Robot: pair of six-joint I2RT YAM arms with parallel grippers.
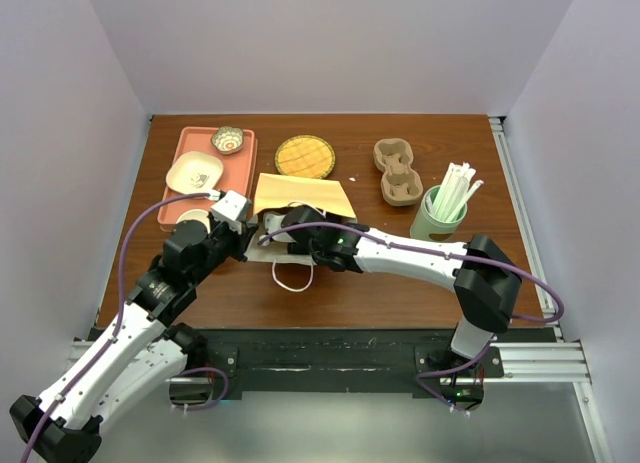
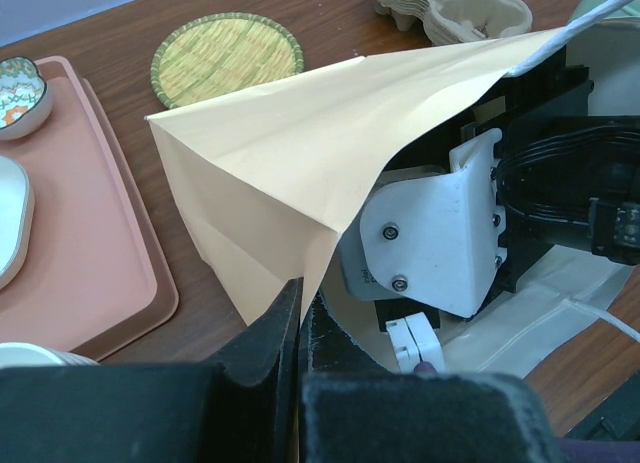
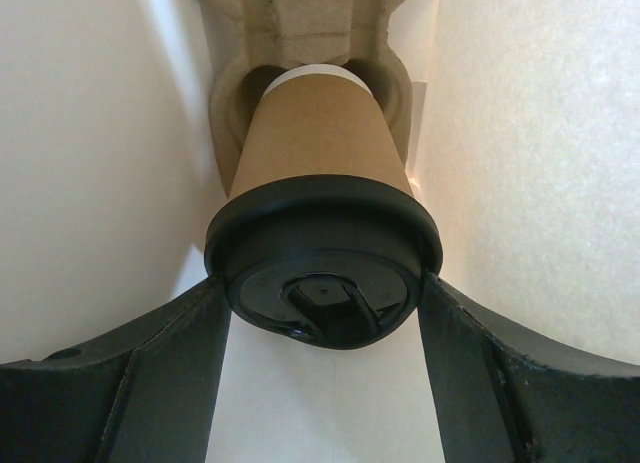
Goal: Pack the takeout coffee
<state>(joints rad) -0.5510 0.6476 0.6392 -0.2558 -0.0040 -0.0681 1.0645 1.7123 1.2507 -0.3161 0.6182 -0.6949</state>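
Observation:
In the right wrist view the takeout coffee [image 3: 318,133], a tan paper cup with a black lid [image 3: 322,253], lies inside the paper bag [image 3: 90,133]. Its base sits in a cardboard cup carrier [image 3: 300,23]. My right gripper [image 3: 322,288] is shut on the coffee, one finger pressing each side of the lid. From above, the right wrist [image 1: 300,228] reaches into the mouth of the yellow-tan bag [image 1: 300,195]. My left gripper [image 2: 300,308] is shut on the edge of the bag [image 2: 300,143] and holds its mouth up.
A pink tray [image 1: 190,143] at the back left holds a white bowl [image 1: 195,171] and a small patterned bowl [image 1: 228,139]. Paper cups [image 1: 192,221] stand by it. Beyond the bag are a woven coaster [image 1: 305,156], a cardboard carrier [image 1: 398,171] and a green cup of straws [image 1: 440,215].

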